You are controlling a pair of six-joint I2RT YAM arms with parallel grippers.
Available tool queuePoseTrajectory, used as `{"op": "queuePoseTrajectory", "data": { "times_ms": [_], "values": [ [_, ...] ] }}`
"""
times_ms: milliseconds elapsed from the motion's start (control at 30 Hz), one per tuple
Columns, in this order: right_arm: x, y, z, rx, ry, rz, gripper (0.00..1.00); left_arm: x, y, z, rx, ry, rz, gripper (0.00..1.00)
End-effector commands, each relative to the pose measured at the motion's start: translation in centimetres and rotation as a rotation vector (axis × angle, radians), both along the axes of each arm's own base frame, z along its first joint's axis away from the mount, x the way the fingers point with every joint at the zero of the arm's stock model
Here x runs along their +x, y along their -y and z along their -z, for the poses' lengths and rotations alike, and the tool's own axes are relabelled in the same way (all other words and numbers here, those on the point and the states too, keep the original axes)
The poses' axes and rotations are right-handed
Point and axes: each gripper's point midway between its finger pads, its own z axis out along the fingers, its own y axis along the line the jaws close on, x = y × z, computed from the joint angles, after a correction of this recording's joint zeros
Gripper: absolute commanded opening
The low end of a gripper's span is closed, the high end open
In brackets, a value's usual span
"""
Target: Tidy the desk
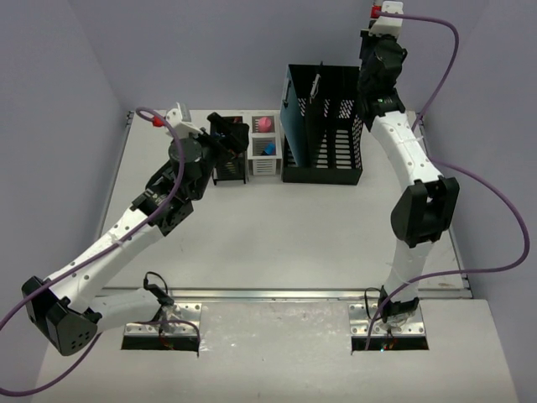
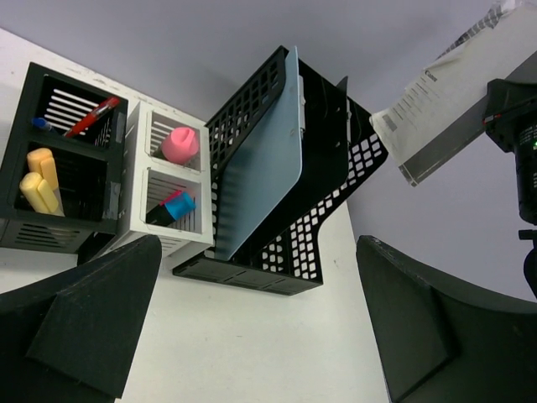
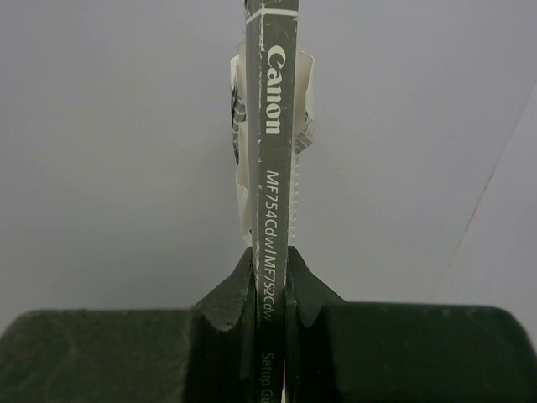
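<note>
The white desk [image 1: 277, 235] carries organisers along its back edge. My right gripper [image 3: 270, 277] is shut on the spine of a grey Canon setup guide [image 3: 270, 126], held edge-on against the lilac wall. The left wrist view shows that guide [image 2: 445, 101] up in the air to the right of the black mesh file rack [image 2: 327, 210]. From above, the right gripper [image 1: 372, 84] is raised beside the rack [image 1: 323, 126]. My left gripper [image 2: 252, 336] is open with nothing between its fingers, hovering over the desk by the black pen holder [image 1: 228, 164].
A light blue folder [image 2: 260, 168] stands in the rack. A white two-cell organiser [image 2: 159, 176] holds a pink item [image 2: 179, 144] and a blue-and-pink one [image 2: 172, 207]. The pen holder [image 2: 59, 168] holds yellow highlighters [image 2: 38, 180] and a red pen [image 2: 92, 117]. A metal rail [image 1: 277, 294] runs along the near edge.
</note>
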Motion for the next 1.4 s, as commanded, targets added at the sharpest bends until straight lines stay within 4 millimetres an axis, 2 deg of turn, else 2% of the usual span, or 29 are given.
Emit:
{"op": "queuePoseTrajectory", "data": {
  "times_ms": [0,267,400,700,833,867,1067,1367],
  "values": [
    [-2.7,-0.3,-8.8,0.072,0.287,-0.068,0.01,0.6,-0.6,-0.8,-0.024,0.039,-0.024,1.0],
    [-1.8,-2.0,-8.3,0.062,0.294,-0.151,0.01,0.7,-0.7,-0.3,-0.022,0.03,-0.026,1.0],
    [-1.4,-2.2,-7.5,0.055,0.284,-0.161,0.01,0.8,-0.8,-0.2,-0.027,0.03,-0.026,1.0],
    [-1.4,-3.5,-6.9,0.063,0.28,-0.23,0.01,1.0,-0.8,0.5,-0.021,0.016,-0.028,1.0],
    [-1.7,-3.7,-6.4,0.054,0.274,-0.243,0.01,1.1,-0.8,0.8,-0.019,0.009,-0.026,1.0],
    [-2.3,-3.9,-7.0,0.059,0.286,-0.257,0.01,1.1,-0.7,0.9,-0.023,0.005,-0.024,1.0],
    [-3.4,-4.0,-7.3,0.055,0.293,-0.272,0.01,1.2,-0.5,1.1,-0.031,0.0,-0.015,1.0],
    [-3.9,-4.6,-5.6,0.069,0.261,-0.312,0.01,1.3,-0.4,0.9,-0.044,-0.001,-0.013,1.0]
  ]
}}
